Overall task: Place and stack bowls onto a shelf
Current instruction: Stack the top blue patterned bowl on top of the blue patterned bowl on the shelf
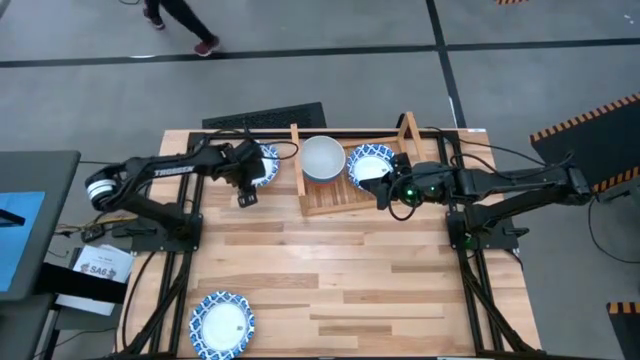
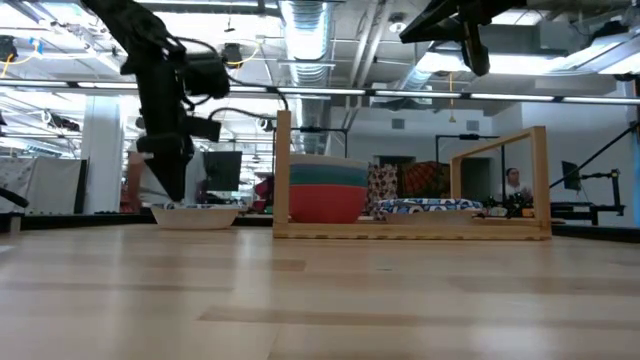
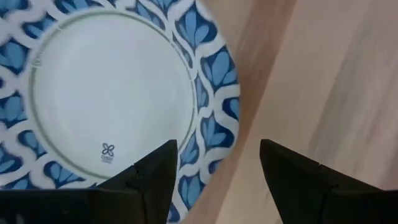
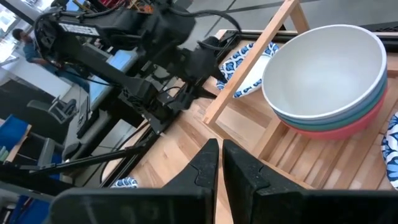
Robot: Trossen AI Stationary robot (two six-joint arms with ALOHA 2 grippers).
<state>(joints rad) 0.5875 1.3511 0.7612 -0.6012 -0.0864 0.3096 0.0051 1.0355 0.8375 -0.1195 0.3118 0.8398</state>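
Observation:
A white bowl with a blue patterned rim [image 1: 265,165] rests on its base on the table, left of the shelf [image 1: 330,203]. My left gripper [image 1: 250,175] is open and points down. In the left wrist view its fingers stand on either side of that bowl's rim [image 3: 211,124], one over the inside, one over the table. In the low view it hangs just above the bowl [image 2: 195,215]. On the shelf's left half stands a stack with the off-white bowl [image 1: 322,158] on top and the red one [image 2: 325,205] at the bottom. Patterned bowls [image 1: 370,163] lie on the right half. My right gripper [image 4: 221,162] is shut and empty, raised near the shelf's near right side [image 1: 382,190].
Another patterned bowl [image 1: 222,323] lies near the table's near left corner. The shelf's upright posts [image 2: 283,170] stand between the bowl beside it and the stack. A dark floor mat lies past the far edge. A person's legs [image 1: 180,20] show on the floor beyond.

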